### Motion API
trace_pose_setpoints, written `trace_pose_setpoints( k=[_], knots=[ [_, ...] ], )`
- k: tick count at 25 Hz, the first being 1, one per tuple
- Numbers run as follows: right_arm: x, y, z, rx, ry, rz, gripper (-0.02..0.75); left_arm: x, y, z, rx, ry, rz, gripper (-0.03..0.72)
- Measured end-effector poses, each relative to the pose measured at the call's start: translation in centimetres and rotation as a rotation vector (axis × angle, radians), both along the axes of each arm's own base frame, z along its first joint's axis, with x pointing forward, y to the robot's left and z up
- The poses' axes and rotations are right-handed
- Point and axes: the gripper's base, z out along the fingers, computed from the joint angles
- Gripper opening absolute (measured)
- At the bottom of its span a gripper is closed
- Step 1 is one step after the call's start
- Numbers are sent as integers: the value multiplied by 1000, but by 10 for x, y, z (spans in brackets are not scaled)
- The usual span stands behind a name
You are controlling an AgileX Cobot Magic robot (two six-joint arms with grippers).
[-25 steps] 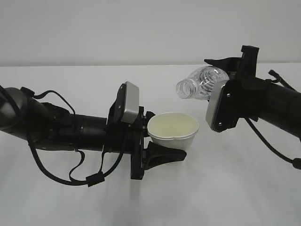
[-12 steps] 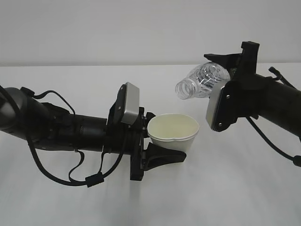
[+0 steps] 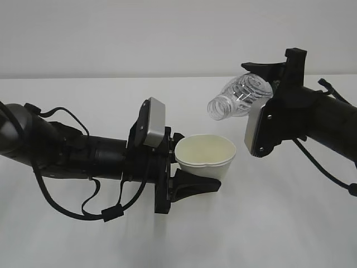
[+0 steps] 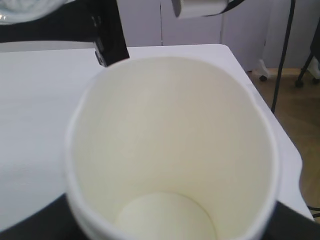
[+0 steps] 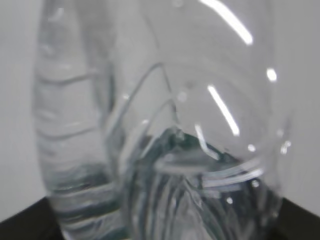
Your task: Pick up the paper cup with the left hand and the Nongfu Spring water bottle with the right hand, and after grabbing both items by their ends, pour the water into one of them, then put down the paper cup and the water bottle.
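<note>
Bottle [image 3: 239, 97] tipped slightly lower; clear, ribbed, capless; cup [image 3: 204, 156] white.

Left hand [image 3: 187, 167]: left of centre, above table [image 3: 268, 223], paper cup [image 3: 204, 156] between its jaws. Right hand [image 3: 268, 78]: upper right, with water bottle [image 3: 237, 97] tilted, mouth above-right of cup, apart.
</note>
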Motion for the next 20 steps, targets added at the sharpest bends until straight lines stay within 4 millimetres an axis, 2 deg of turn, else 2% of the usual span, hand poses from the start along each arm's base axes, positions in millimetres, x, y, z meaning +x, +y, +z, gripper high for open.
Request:
trace_pose_setpoints(
  k=[20],
  knots=[
    [1, -1, 4, -35, -66, -7, 494, -1, 0, -1, 9, -5, -18, 430]
  ],
)
